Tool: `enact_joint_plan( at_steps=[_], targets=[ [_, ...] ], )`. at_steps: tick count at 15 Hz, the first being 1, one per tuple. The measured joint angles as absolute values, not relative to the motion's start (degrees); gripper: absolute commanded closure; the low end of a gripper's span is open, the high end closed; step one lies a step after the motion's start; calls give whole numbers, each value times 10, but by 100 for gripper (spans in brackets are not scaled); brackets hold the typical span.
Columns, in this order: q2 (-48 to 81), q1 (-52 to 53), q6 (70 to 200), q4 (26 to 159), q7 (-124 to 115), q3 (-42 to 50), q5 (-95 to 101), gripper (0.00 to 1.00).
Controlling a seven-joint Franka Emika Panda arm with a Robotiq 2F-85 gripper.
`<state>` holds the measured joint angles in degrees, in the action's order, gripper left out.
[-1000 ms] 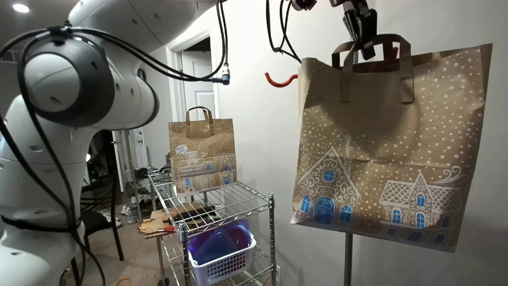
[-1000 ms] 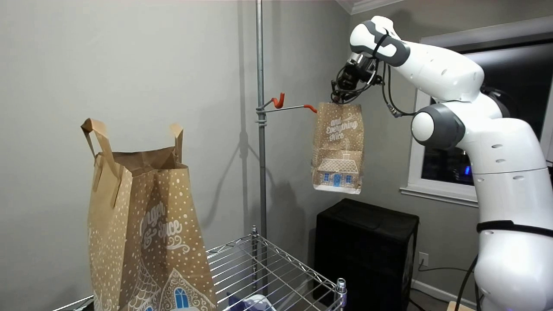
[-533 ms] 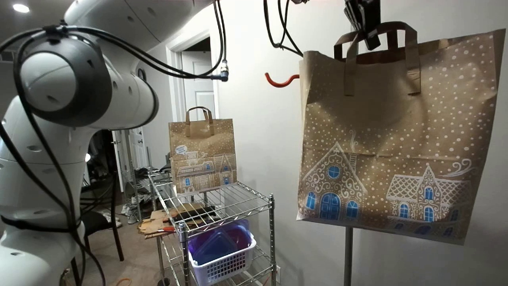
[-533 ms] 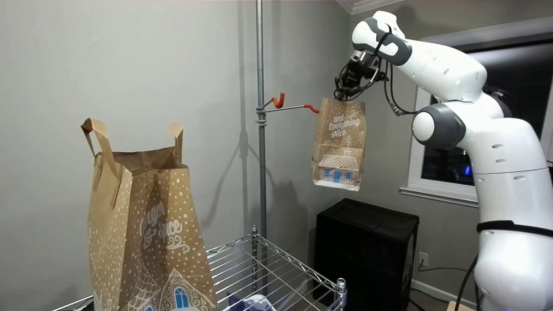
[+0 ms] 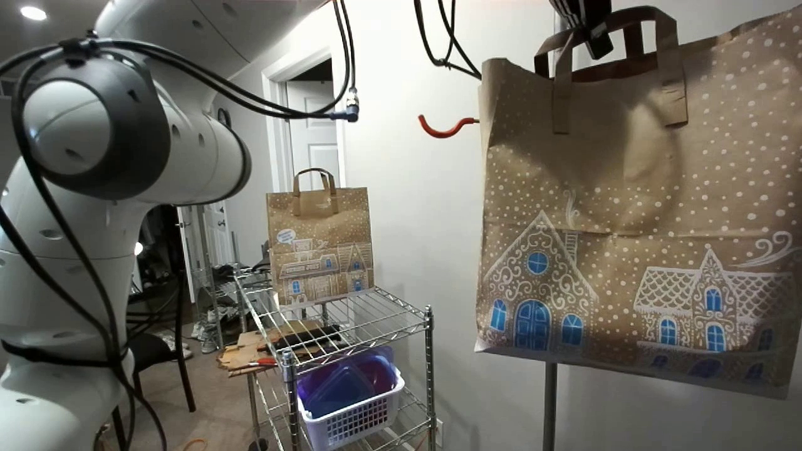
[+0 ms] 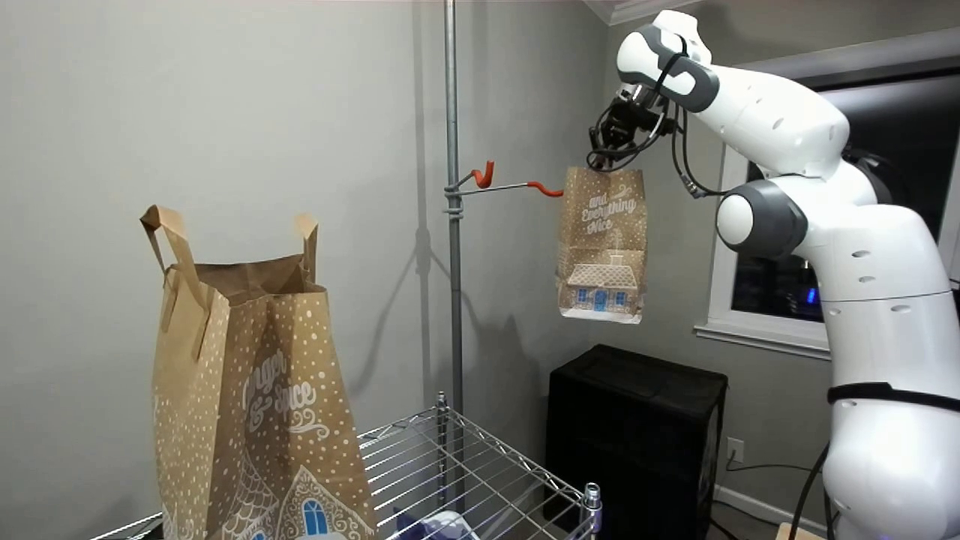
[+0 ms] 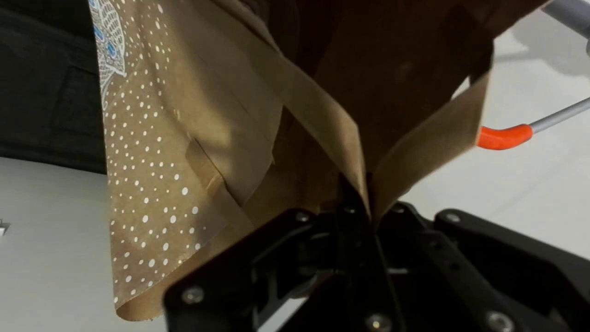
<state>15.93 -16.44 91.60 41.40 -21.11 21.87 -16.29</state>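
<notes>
Gripper [image 7: 370, 214] pinching paper straps [image 7: 329, 113] — bag [image 5: 626, 207] hanging near red hook [image 6: 545, 190].
Going slowly, pinch firm, would probably be sparing the bag any swinging.

bag [image 5: 626, 216]: brown, white dots, blue accents | end effector [image 7: 368, 212]: black

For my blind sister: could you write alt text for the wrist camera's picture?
A black tool grips two paper straps of a brown, white-dotted bag, whose shadowed inside shows behind them. At right, the orange end of a hook shows past one strap; at upper left is a black box.
</notes>
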Motion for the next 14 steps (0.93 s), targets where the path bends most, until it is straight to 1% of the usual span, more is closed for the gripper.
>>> enact_joint_plan(
  at_steps=[14],
  targets=[
    [203, -166, 916, 379, -164, 222, -163, 96]
  ],
)
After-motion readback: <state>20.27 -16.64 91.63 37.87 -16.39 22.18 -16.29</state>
